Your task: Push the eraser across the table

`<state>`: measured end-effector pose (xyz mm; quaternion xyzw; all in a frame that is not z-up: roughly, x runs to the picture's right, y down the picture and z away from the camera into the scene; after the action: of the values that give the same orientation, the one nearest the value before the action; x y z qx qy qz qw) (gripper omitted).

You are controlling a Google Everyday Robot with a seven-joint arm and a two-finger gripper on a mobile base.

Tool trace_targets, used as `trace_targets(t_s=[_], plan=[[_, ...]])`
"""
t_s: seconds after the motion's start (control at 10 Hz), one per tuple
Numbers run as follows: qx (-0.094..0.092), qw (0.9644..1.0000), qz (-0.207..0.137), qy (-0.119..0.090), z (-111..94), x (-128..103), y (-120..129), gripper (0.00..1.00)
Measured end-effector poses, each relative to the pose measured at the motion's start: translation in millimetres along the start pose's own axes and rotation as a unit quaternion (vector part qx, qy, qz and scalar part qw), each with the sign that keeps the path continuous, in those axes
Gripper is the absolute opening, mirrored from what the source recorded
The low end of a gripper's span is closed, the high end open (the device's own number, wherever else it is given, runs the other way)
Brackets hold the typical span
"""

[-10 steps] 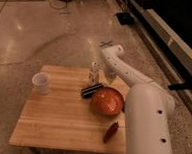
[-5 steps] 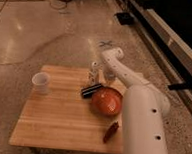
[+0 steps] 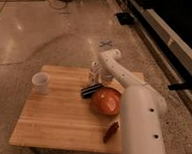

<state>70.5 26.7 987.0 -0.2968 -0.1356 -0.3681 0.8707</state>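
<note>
Eraser: on the counter, at 10 o'clock of the orange bowl; same spot as a second ago
End effector: at 12 o'clock of the eraser, moved down and a bit left
End effector state: cannot tell

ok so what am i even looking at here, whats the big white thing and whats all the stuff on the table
The big white thing is a robot arm. It comes in from the lower right and reaches over a wooden table. There is only one picture, taken by a camera looking down on the scene. At the end of the arm is its gripper, the part that grabs or pushes things; it is near the far edge of the table. Just in front of it lies a small black eraser. Next to that is an orange bowl, to the left a white cup, and near the front a dark red object. Nothing looks lifted; everything rests on the table.
</note>
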Motion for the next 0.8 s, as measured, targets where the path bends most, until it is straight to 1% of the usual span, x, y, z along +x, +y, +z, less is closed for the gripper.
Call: trace_targets(t_s=[0.4, 0.5, 0.6, 0.8], plan=[[0.007, 0.9996, -0.017, -0.022, -9, -23, -8, 0.00], [0.007, 0.9992, -0.024, -0.030, -11, -32, -10, 0.00], [0.006, 0.9990, -0.028, -0.034, -10, -37, -10, 0.00], [0.002, 0.9980, -0.038, -0.050, -6, -54, -9, 0.00]])
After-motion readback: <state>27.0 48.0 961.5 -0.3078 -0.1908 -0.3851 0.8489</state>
